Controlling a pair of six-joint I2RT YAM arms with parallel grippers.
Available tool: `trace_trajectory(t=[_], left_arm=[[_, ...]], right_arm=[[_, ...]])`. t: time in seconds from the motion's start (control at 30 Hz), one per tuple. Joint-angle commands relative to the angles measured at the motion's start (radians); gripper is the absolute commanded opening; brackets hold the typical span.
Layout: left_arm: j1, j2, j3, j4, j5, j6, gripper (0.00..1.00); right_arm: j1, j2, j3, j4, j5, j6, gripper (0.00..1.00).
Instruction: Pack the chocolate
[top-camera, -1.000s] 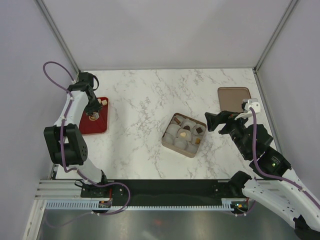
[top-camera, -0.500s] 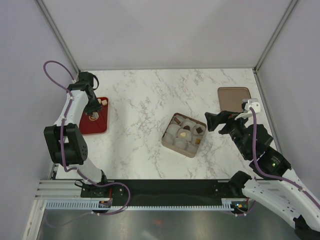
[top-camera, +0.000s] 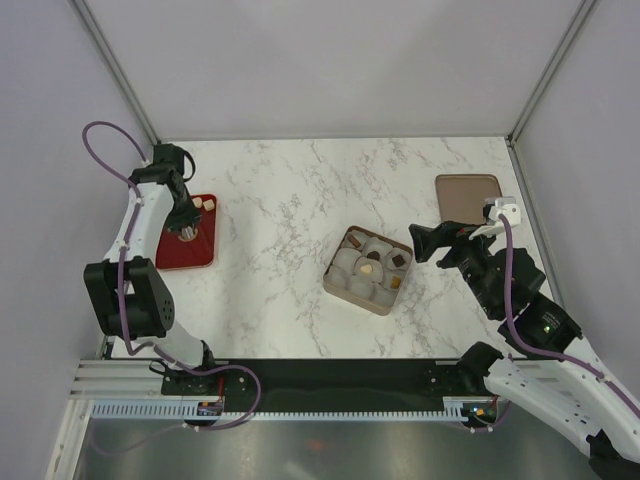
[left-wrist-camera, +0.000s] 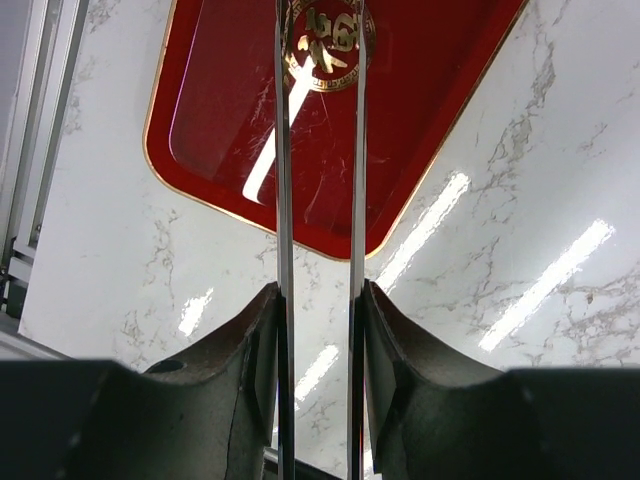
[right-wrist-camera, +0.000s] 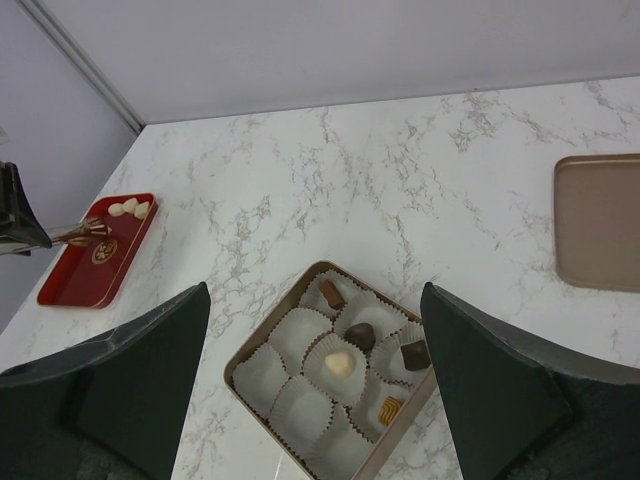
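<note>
The square tan box (top-camera: 353, 300) sits right of the table's middle, with white paper cups inside. Several chocolates lie in its cups: a brown one (right-wrist-camera: 331, 293), a dark round one (right-wrist-camera: 360, 336), a cream one (right-wrist-camera: 340, 364), a dark square one (right-wrist-camera: 415, 354) and a tan ridged one (right-wrist-camera: 388, 409). Pale cream chocolates (top-camera: 205, 203) lie at the far end of the red tray (top-camera: 197, 256). My left gripper (top-camera: 186, 232) carries thin metal tongs (left-wrist-camera: 319, 60). The blades stand apart over the tray's gold emblem (left-wrist-camera: 325, 45), nothing between them. My right gripper (top-camera: 422, 245) is wide open, just right of the box.
The tan box lid (top-camera: 468, 198) lies flat at the far right, also seen in the right wrist view (right-wrist-camera: 600, 222). Grey walls close the table on three sides. The red tray sits close to the left table edge (left-wrist-camera: 40, 200).
My left arm has shifted slightly to the left, the tongs staying over the tray's middle. The right arm and the box have not moved.
</note>
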Motion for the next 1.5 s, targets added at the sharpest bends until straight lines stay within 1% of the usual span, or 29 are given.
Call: trace_trajectory(t=[0.0,0.17,0.27,0.37,0.4,0.43,0.5,0.53,0.6,0.63,0.67,0.7,0.77,0.8,0.87,0.9,0.97,1.0,1.1,1.2,1.4,1.47], left_arm=[[0.006,-0.073,0.056,-0.032,0.015,0.051,0.28],[0.006,-0.105,0.076,-0.052,0.055,0.066,0.27],[0.0,-0.116,0.091,-0.067,0.105,0.074,0.27],[-0.037,-0.143,0.105,-0.068,0.199,0.1,0.27],[-0.075,-0.153,0.116,-0.068,0.243,0.111,0.27],[-0.098,-0.159,0.12,-0.069,0.254,0.114,0.27],[-0.184,-0.168,0.137,-0.069,0.279,0.112,0.26],[-0.265,-0.173,0.145,-0.071,0.279,0.102,0.26],[-0.345,-0.177,0.171,-0.08,0.271,0.086,0.25],[-0.423,-0.179,0.176,-0.083,0.267,0.079,0.25],[-0.457,-0.182,0.183,-0.084,0.268,0.072,0.25],[-0.516,-0.185,0.185,-0.086,0.267,0.056,0.25],[-0.572,-0.197,0.18,-0.086,0.27,0.043,0.25],[-0.625,-0.202,0.179,-0.086,0.267,0.031,0.25],[-0.676,-0.212,0.168,-0.083,0.276,0.02,0.25],[-0.728,-0.216,0.163,-0.084,0.277,0.01,0.25],[-0.787,-0.217,0.151,-0.083,0.262,0.003,0.25],[-0.836,-0.214,0.139,-0.083,0.262,0.005,0.25],[-0.89,-0.209,0.105,-0.081,0.233,-0.015,0.25],[-0.916,-0.209,0.068,-0.072,0.216,-0.035,0.25],[-0.933,-0.213,0.004,-0.012,0.248,-0.04,0.25],[-0.936,-0.212,-0.004,0.001,0.254,-0.041,0.27]], right_arm=[[-0.002,0.008,0.001,0.033,-0.011,0.006,0.95],[-0.002,0.016,0.005,0.036,-0.016,0.009,0.95],[-0.002,0.02,0.008,0.036,-0.018,0.009,0.95],[-0.002,0.023,0.012,0.035,-0.01,0.003,0.95],[-0.002,0.023,0.015,0.033,-0.005,0.003,0.95],[-0.002,0.023,0.016,0.035,-0.002,-0.001,0.95],[-0.002,0.027,0.025,0.032,0.002,-0.005,0.95],[-0.002,0.028,0.028,0.026,0.01,-0.007,0.95],[-0.002,0.028,0.042,0.016,0.019,-0.013,0.95],[-0.002,0.025,0.051,0.007,0.03,-0.014,0.95],[-0.003,0.024,0.056,0.003,0.036,-0.022,0.95],[-0.002,0.019,0.061,-0.002,0.044,-0.025,0.95],[-0.002,0.008,0.07,-0.016,0.068,-0.028,0.95],[-0.002,0.004,0.073,-0.02,0.076,-0.037,0.95],[-0.002,-0.007,0.079,-0.034,0.108,-0.043,0.95],[-0.002,-0.01,0.081,-0.037,0.117,-0.047,0.95],[-0.002,-0.018,0.084,-0.045,0.134,-0.048,0.95],[-0.002,-0.019,0.085,-0.047,0.136,-0.047,0.95],[-0.002,-0.016,0.087,-0.05,0.133,-0.037,0.95],[-0.002,-0.012,0.088,-0.054,0.125,-0.03,0.95],[-0.002,-0.012,0.085,-0.065,0.119,-0.02,0.95],[-0.002,-0.013,0.087,-0.066,0.119,-0.017,0.95]])
